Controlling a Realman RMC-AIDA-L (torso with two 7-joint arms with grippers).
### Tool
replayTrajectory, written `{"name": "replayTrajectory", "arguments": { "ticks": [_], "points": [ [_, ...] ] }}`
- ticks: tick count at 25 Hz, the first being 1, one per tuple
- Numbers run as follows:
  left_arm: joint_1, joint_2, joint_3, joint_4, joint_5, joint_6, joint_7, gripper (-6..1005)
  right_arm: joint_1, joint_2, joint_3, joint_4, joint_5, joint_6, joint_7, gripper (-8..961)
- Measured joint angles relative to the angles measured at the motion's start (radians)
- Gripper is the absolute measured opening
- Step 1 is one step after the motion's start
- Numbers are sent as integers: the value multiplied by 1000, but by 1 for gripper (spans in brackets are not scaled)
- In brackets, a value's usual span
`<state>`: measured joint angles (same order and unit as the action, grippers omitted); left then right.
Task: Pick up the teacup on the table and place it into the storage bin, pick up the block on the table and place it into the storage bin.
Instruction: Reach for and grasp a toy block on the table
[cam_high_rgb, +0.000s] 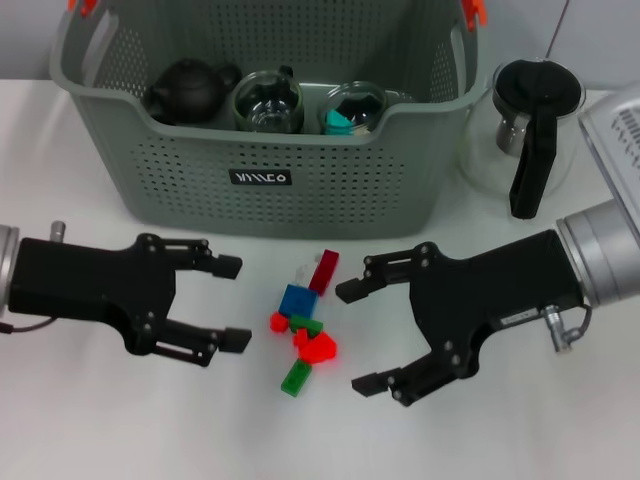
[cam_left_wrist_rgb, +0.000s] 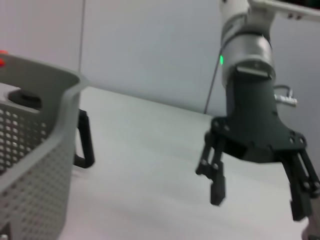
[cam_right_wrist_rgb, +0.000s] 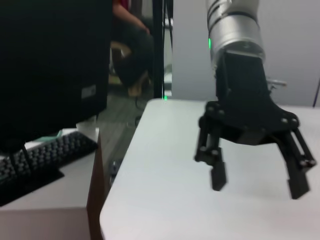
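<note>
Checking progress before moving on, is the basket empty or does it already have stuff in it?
Not empty. The basket holds a black teapot and two glass cups, one with something teal inside.

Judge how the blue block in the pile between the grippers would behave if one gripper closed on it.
The blue block looks rigid and flat-sided, so it probably grips firmly and won't roll. It seems small and likely light. It touches other blocks, so closing the open right gripper or open left gripper may scatter neighbours.

Grey-green perforated storage bin (cam_high_rgb: 270, 150) upright; teacups (cam_high_rgb: 268, 100) inside, apparently; coloured blocks (cam_high_rgb: 305, 322) before it.
</note>
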<state>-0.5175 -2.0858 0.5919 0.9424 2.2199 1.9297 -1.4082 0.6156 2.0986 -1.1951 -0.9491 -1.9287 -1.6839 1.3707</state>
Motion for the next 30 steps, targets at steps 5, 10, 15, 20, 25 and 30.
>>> {"name": "replayTrajectory", "arguments": {
  "ticks": [5, 10, 15, 20, 25, 30],
  "points": [
    [-3, 0, -15, -4, -4, 0, -5, 869, -25, -6, 26, 56, 12, 37, -59, 928],
    [-8, -2, -16, -10, -4, -3, -16, 867, -66, -17, 80, 56, 10, 4, -73, 927],
    [-9, -6, -14, -14, -4, -3, -9, 865, -107, -17, 89, 60, 10, -38, -68, 927],
    [-16, -10, -2, -29, -3, -2, -3, 862, -147, -9, 96, 52, 10, -47, -65, 927],
    [-25, -19, 19, -38, -2, -14, 8, 860, -154, -26, 108, 57, 8, -52, -48, 928],
    [-45, -17, 39, -34, 7, -35, 2, 858, -152, -36, 119, 56, -24, -56, -25, 928]
  ]
}}
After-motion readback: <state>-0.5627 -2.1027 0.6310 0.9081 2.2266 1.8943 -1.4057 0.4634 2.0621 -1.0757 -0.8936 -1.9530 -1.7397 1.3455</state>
